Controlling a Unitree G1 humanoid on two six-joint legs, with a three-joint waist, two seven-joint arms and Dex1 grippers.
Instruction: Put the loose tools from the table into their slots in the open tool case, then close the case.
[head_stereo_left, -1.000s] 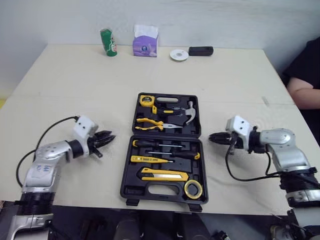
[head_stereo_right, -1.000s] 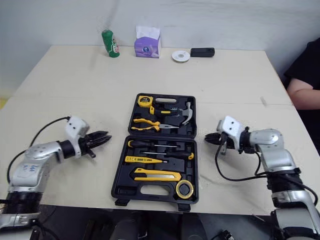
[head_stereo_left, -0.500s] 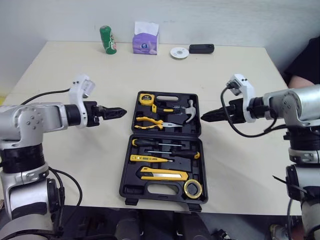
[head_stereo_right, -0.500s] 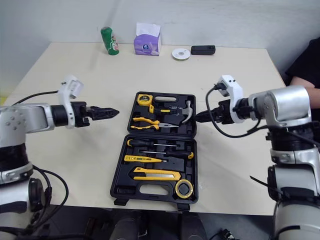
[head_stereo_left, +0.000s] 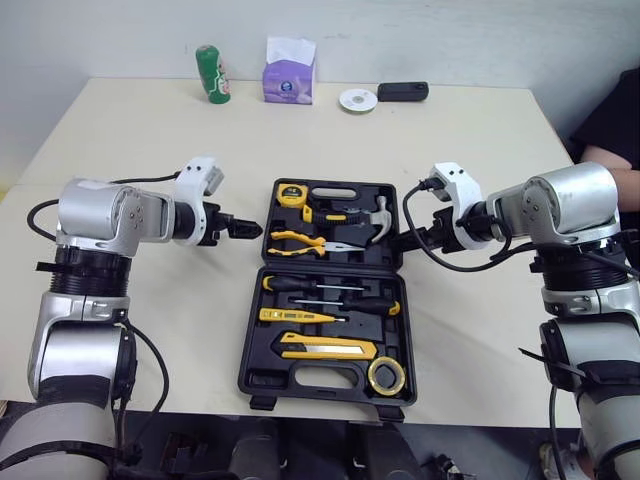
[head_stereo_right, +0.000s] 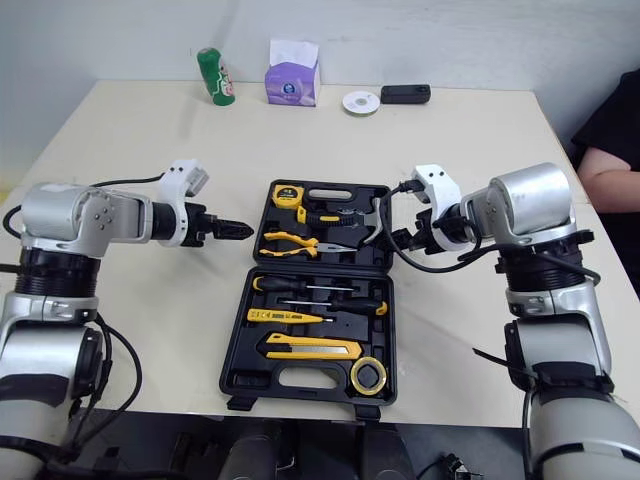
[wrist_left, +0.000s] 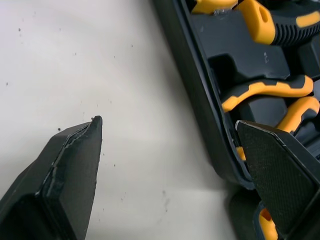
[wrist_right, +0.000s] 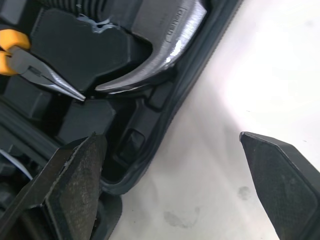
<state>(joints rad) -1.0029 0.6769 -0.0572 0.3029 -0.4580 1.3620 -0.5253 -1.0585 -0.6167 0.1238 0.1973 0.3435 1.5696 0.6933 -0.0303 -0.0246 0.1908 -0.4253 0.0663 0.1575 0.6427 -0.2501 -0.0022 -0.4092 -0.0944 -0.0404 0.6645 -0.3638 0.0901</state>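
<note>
Left eye view: the open tool case lies flat near the front edge of the table, midway between its side edges.

**Status of loading.** The far half holds the tape measure, pliers and hammer. The near half holds the screwdrivers, utility knife and tape roll. No loose tool is seen on the table. The green can and tissue box at the back edge are not tools. Loading is judged complete.

**Status of closing.** Not yet done; both halves lie open.

**Grippers.**
- The left gripper is at the left wall of the far half. Its fingers are spread wide and straddle that wall, gripping nothing.
- The right gripper is at the right wall beside the hammer head, equally spread and empty.
- Contact with the case cannot be confirmed.

**Remaining.** Judged: fold the far half over the near half.
</note>
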